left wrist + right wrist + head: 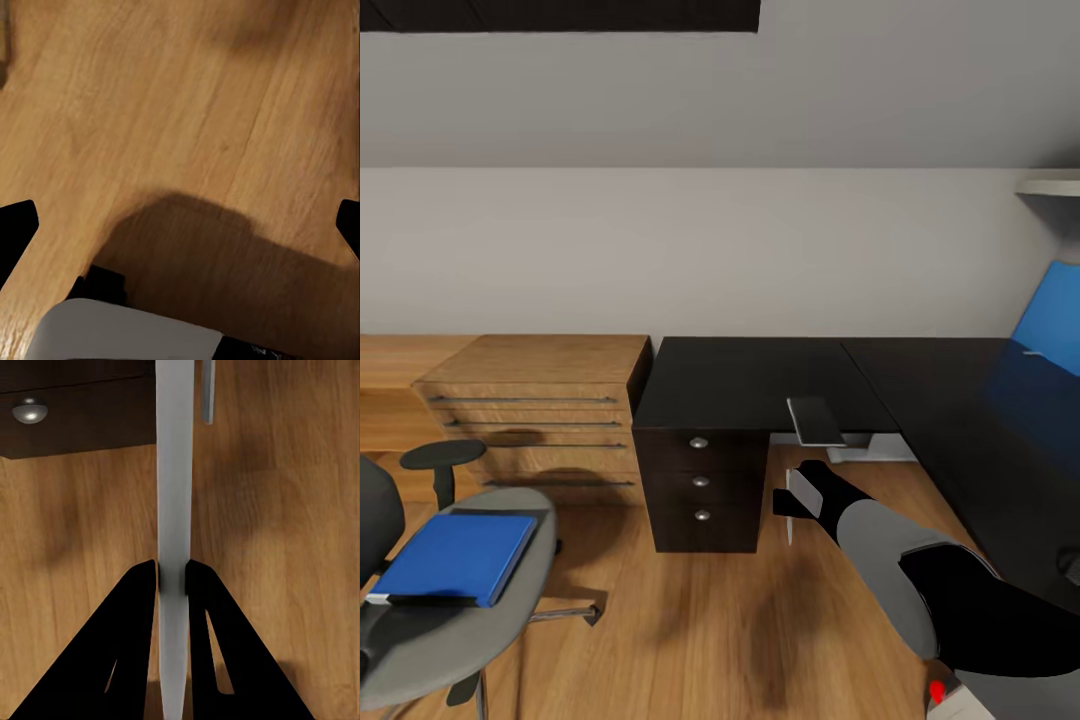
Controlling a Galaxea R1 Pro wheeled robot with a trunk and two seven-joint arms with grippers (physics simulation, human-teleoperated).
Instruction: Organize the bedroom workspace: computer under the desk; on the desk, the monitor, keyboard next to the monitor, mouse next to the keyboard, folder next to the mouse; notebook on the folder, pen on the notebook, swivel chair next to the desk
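right gripper (172, 576) | clamped on thin grey keyboard (174, 472) (held edge-on, above floor) | left gripper (180, 225) spread open, empty

I see a shiny black tabletop (760, 385) with black drawers and round silver knobs (699, 442), next to a light brown wooden chest (535, 410) with dark streaks. My right pincer (172, 574) is black, and it grips a thin pale grey thing (173, 495). A bright blue folder (455, 556) with a black edge lies on the grey chair seat (455, 625), above a warm brown wooden floor (690, 630).
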